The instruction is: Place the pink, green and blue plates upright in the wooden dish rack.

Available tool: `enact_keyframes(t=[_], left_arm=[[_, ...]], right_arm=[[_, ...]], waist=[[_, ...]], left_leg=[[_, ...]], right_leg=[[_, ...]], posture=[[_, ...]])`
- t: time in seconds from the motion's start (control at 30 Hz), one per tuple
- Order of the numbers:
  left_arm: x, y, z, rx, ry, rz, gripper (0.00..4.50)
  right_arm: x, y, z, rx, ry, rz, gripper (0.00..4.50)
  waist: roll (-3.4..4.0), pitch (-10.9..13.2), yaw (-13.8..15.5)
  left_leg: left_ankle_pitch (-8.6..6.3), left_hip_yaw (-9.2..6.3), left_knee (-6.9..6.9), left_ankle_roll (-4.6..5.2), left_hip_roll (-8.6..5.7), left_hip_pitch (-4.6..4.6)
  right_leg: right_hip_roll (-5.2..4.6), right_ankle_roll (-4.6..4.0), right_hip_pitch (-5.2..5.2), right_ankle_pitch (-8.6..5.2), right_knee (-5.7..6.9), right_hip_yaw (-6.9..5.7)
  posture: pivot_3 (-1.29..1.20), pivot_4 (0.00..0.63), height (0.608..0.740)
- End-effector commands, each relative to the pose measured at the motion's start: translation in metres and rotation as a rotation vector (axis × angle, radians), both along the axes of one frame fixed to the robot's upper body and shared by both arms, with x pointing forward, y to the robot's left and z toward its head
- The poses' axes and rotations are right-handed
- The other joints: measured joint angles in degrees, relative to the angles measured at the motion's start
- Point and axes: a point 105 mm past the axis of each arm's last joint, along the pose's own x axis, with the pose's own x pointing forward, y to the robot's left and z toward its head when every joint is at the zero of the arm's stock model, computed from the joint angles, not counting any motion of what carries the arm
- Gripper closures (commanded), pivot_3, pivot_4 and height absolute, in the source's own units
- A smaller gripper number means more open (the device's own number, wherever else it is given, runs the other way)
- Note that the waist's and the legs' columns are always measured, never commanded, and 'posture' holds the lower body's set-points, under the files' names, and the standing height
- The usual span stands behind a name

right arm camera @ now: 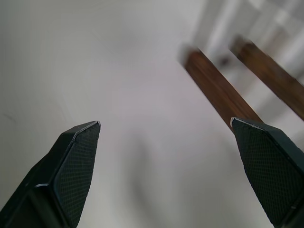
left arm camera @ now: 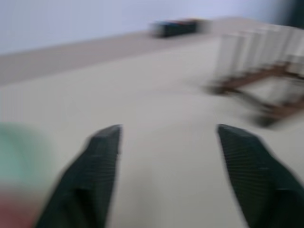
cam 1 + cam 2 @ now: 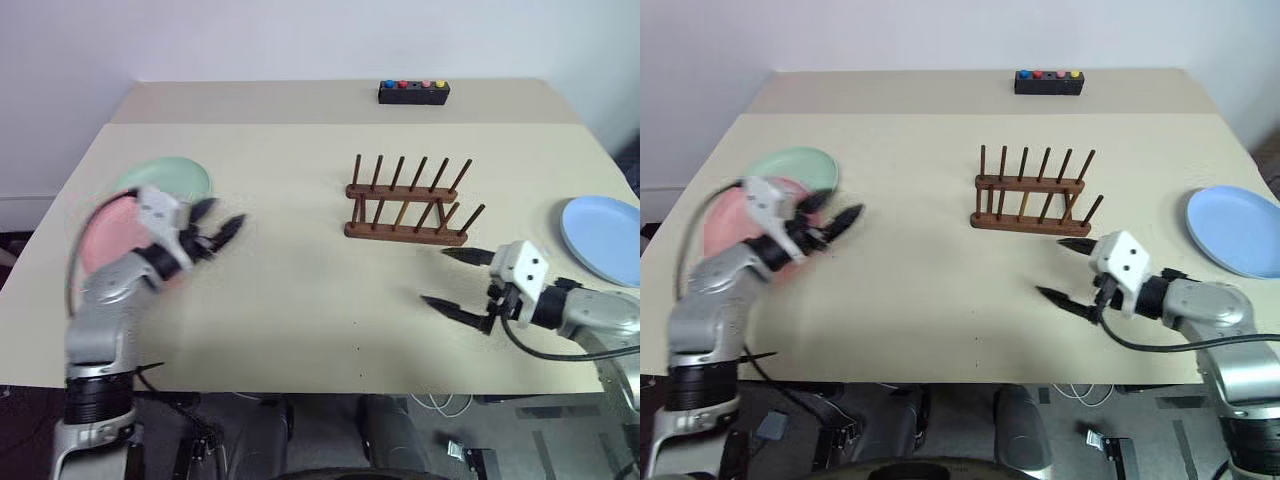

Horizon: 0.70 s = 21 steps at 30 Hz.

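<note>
A: Item one, left gripper [image 3: 222,232]?
B: Fingers spread, nothing between them. It hangs over the left part of the table [image 3: 300,300], forearm rising from the near left edge, fingers aimed right toward the middle.

A: What lies around it?
B: Pink plate [image 3: 105,240] flat on the table, just behind the wrist and partly covered by it. Green plate [image 3: 170,177] beyond that, its near rim under or touching the pink one; which, I cannot tell.

A: Item two, right gripper [image 3: 455,278]?
B: Fingers wide apart, empty. It sits near the right front of the table, forearm coming in from the right, fingers pointing left.

A: And the wooden dish rack [image 3: 405,200]?
B: Centre right, just beyond the right gripper, apart from it. Upright pegs in two rows, no plate in it.

A: Remaining stock?
B: Blue plate [image 3: 603,238] flat at the right edge, beyond the right forearm. Black box [image 3: 413,92] with coloured buttons at the far edge. No readable lettering anywhere.
</note>
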Motion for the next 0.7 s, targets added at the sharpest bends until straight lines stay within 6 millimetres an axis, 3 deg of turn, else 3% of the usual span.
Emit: enact_keyframes(t=[0.03,0.13,0.2,0.27,0.53,0.7], left_arm=[[-0.005,0.04,0.015,0.014,-0.054,0.237,0.05],[-0.009,0.071,0.013,0.001,-0.041,0.422,0.05],[-0.022,0.106,0.016,-0.057,-0.063,0.62,0.05],[-0.031,0.128,0.01,-0.111,-0.041,0.741,0.05],[-0.041,0.154,-0.037,-0.266,0.185,0.859,0.05],[-0.033,0.14,-0.057,-0.299,0.292,0.759,0.05]], right_arm=[[-0.002,0.015,0.01,0.008,-0.042,0.068,0.0],[0.001,0.02,0.012,0.017,-0.054,0.087,0.0],[0.0,0.027,0.01,0.025,-0.052,0.101,0.0],[0.001,0.031,0.007,0.026,-0.05,0.106,0.0],[0.005,0.032,0.005,0.035,-0.058,0.091,0.0],[0.004,0.03,0.002,0.038,-0.059,0.072,0.0]], waist=[[-0.13,0.02,0.63],[-0.42,0.01,1.13],[-0.56,-0.03,1.0],[-0.61,-0.06,0.48],[-0.76,-0.12,0.38],[-0.78,-0.12,0.4]], left_leg=[[0.0,0.0,0.02,0.0,-0.02,-0.01],[0.0,-0.04,0.04,-0.01,-0.08,-0.07],[0.0,-0.04,0.01,-0.01,-0.08,-0.07],[0.0,-0.05,-0.01,-0.01,-0.05,-0.06],[0.0,-0.05,-0.03,-0.02,-0.05,-0.06],[0.0,-0.05,-0.04,-0.02,-0.05,-0.05]], right_leg=[[-0.01,0.0,0.03,0.0,-0.03,0.0],[-0.06,0.04,0.05,0.0,-0.09,-0.03],[-0.06,0.04,0.03,0.0,-0.09,-0.04],[-0.04,0.06,-0.01,0.02,-0.05,-0.05],[-0.04,0.13,-0.02,0.06,-0.04,-0.07],[-0.04,0.12,-0.03,0.06,-0.03,-0.08]], posture=[[0.0,0.15,0.734],[0.0,0.15,0.734],[0.0,0.15,0.734],[0.0,0.15,0.734],[0.0,0.15,0.734],[0.0,0.15,0.734]])
